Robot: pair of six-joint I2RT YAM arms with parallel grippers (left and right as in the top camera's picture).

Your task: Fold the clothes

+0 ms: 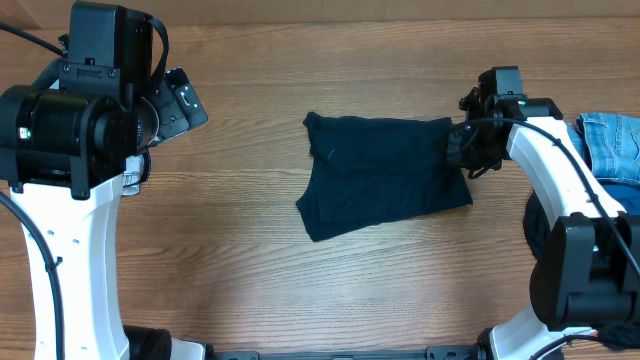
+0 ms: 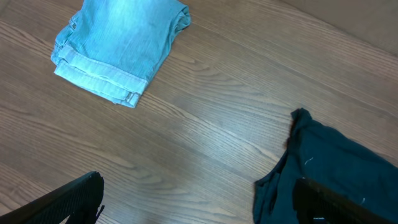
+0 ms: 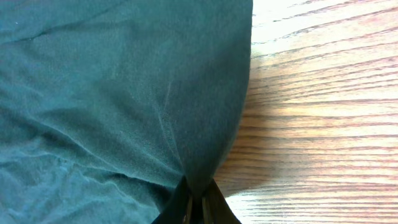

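Dark navy fabric garment (image 1: pixel 385 175) lies at the middle of the wooden worktop (image 1: pixel 250 270), right gripper (image 1: pixel 462 150) pinching its right edge. Left gripper (image 1: pixel 185 102) spread wide near the worktop's left edge; folded light-blue denim garment (image 1: pixel 612 145) at its right edge.

— Where does the overhead camera sit?
— High above the counter (image 1: pixel 250 260), facing straight down, far enough to take in both arms.
— And the wrist cameras?
— The left looks down slantwise from some height, catching a denim (image 2: pixel 118 46) garment and a corner of the dark garment (image 2: pixel 336 155). The right sits very close to that garment, with the right tool (image 3: pixel 198 205) at the frame's bottom edge.
— What do they share?
— The dark garment is in all three.
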